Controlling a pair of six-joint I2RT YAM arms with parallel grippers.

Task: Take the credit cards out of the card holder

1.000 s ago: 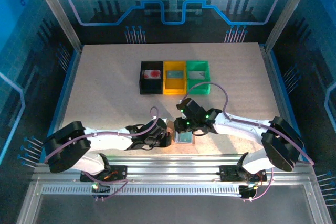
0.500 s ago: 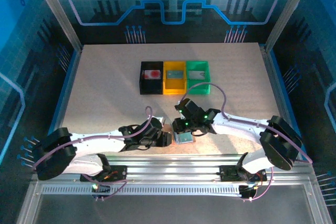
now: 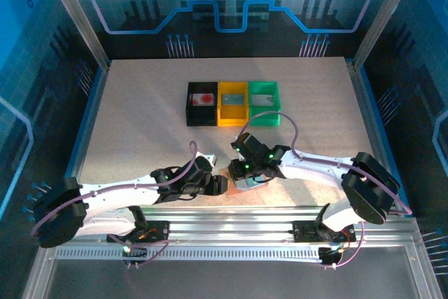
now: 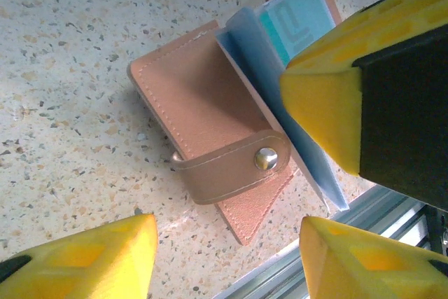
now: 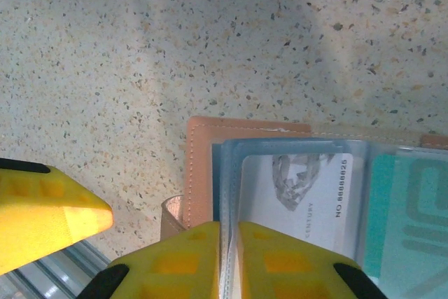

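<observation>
The wallet [image 4: 203, 103] lies open on the desk [image 4: 70, 68], just in front of the left gripper [image 4: 227, 236]. That gripper's fingers are apart and hold nothing. One corner of the wallet sits near its tips.

The right gripper [image 5: 227, 236] is pinched tight on the edge of the wallet's thin blue sleeve [image 5: 231, 166]. It holds the sleeve up off the pink cover like a page. Two cards sit inside the sleeve, just past this gripper's tips. A pale card [image 5: 301, 194] is right in front of it, and a teal card [image 5: 413, 222] is next to that one.

The wallet looks soft and light. I think it would slide or lift off the desk if a card were pulled hard, so something has to hold it in place. The sleeve looks floppy and smooth. It could slip out of the pinch, or stretch if tugged.

The cards look thin, stiff, light and slick, and they seem to fit snugly. The best place to grab one is its free end, where the sleeve opens, with one finger on each flat face. I cannot tell which side the sleeve opens on, or if any card edge pokes out. The strap [image 4: 224, 173] with its snap curls over the cover and could catch a finger.
</observation>
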